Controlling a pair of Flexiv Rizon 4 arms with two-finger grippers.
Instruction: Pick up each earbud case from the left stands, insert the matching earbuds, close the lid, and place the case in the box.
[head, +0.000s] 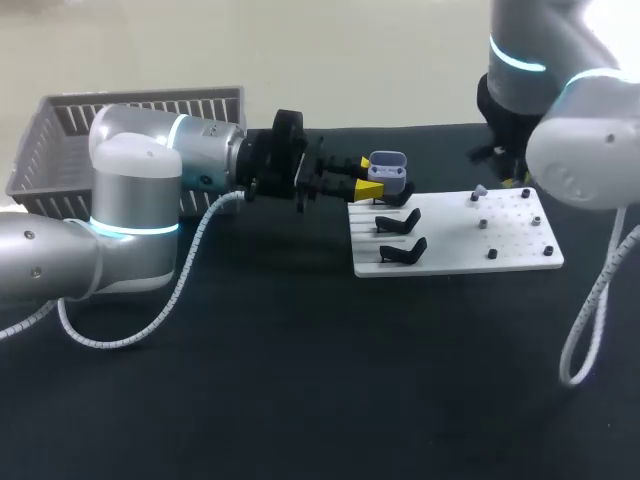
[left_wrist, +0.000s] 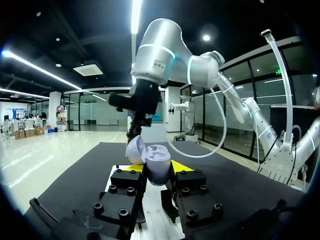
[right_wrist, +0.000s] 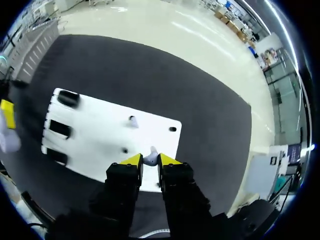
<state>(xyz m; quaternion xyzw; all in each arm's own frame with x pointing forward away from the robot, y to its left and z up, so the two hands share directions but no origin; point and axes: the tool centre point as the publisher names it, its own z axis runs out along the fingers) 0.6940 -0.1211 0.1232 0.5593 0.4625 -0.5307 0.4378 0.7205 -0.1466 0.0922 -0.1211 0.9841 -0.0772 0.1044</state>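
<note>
My left gripper (left_wrist: 157, 169) is clamped on the open earbud case (left_wrist: 158, 161) and holds it at the far left corner of the white board (head: 455, 250), just beyond the three black stands (head: 398, 220). My right gripper (right_wrist: 150, 161) pinches a small pale earbud (right_wrist: 150, 158) over the board, well apart from the case.

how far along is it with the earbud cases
Done: the left gripper holds one earbud case, lid open. In hand: the right gripper holds an earbud over the white board. Still to do: insert earbuds, close the lid, put the case in the basket.
</note>
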